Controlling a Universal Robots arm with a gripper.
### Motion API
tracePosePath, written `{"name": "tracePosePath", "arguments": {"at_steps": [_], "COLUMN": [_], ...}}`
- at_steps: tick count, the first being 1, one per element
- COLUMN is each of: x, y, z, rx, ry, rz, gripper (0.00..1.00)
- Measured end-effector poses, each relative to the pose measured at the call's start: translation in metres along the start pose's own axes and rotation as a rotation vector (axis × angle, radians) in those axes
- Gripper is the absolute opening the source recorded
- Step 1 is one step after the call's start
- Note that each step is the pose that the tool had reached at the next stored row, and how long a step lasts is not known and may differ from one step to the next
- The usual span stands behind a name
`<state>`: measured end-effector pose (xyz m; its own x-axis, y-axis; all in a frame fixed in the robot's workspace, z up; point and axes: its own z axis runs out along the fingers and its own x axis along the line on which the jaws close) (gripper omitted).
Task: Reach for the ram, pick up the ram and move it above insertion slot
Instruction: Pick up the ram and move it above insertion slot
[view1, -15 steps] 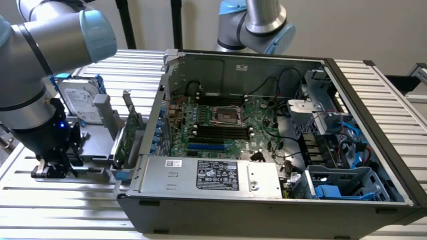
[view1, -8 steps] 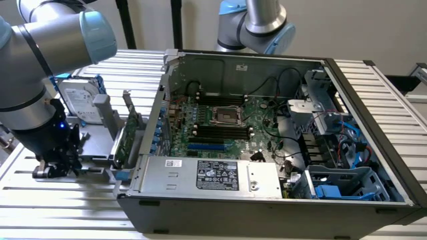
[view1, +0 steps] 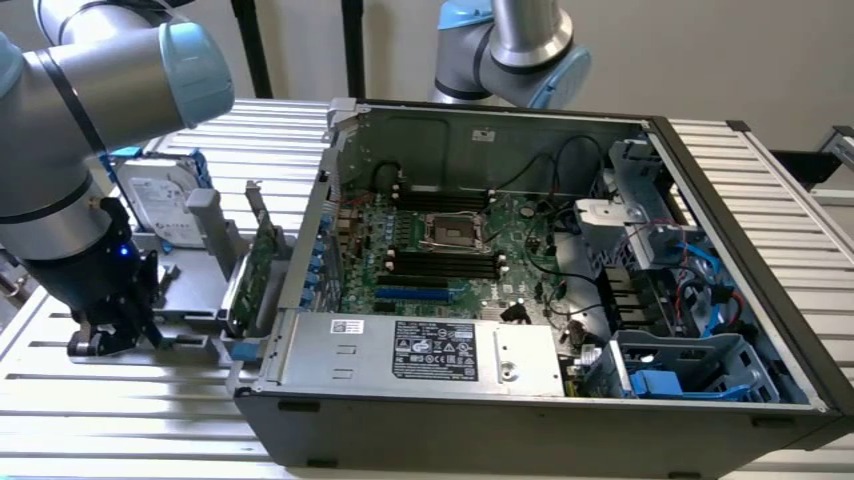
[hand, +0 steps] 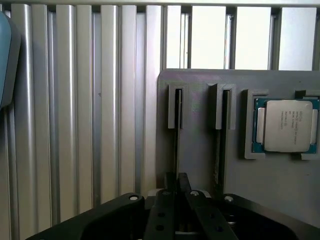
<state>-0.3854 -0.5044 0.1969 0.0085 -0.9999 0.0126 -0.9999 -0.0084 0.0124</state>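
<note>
Where the tool (hand: 177, 186) hangs low over the ribbed aluminium surface (hand: 75, 125), I see it pinched nearly closed on the ram (hand: 178, 127), which stands on edge in one of two narrow slots of a grey holder (hand: 200, 150). Just beside those slots a processor chip (hand: 285, 125) lies flat in its own recess. Farther off, an upright expansion card (view1: 254, 275) stands between the holder and the open computer case (view1: 534, 425), with a hard drive (view1: 160, 205) in a blue frame behind the holder. Inside the case the motherboard (view1: 454, 250) lies exposed. Beyond it a second arm (view1: 514, 50) rises against a pale wall (view1: 747, 60).
</note>
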Motion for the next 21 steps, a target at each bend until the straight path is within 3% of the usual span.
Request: {"name": "tracePosePath", "arguments": {"at_steps": [5,8,21], "x": [0.0,0.0,0.001], "y": [0.0,0.0,0.0003], "z": [-0.0004,-0.0068,-0.0651], "rx": [0.0003,0.0001,-0.0001], "ry": [-0.0003,-0.0001,-0.0003], "rz": [0.0,0.0,0.0], "gripper": [0.13,0.13,0.13]}}
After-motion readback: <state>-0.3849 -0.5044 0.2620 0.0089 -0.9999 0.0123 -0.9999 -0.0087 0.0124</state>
